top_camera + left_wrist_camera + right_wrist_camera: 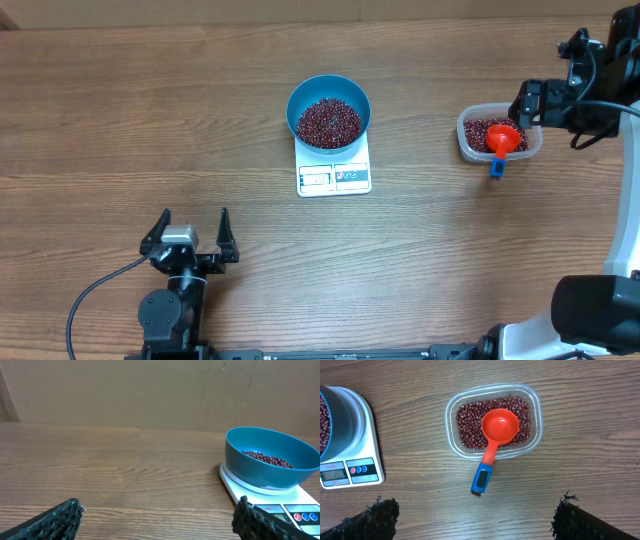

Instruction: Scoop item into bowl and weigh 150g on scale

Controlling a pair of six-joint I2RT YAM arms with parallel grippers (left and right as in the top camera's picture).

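1. Beans (328, 122): a heap of them sits in the bowl (260, 467), covering its bottom and well below the rim. More lie in the clear tub (451, 435), off to the right.
2. The bowl stands centred on the scale (334, 178), mid-table. The display and buttons face the robot, clear of the bowl.
3. The display is too small to read in any view, so I cannot tell whether the target weight is met.
4. Scoop (490, 452): the red cup rests on the beans in the tub. The blue handle sticks out over the near rim, above the table (120, 100). Nobody holds it.
5. Right gripper (476, 512): jaws wide apart and empty, hovering above the tub and scoop and touching neither.
6. Left gripper (194, 215): jaws wide apart and empty, raised near the front edge, well apart from the scale and pointing toward it.
7. Progress, by judgement: scooping into the bowl is well along, perhaps finished.
8. Left to do: read the display, then add or remove beans if the weight is off. If it is on target, nothing is left.
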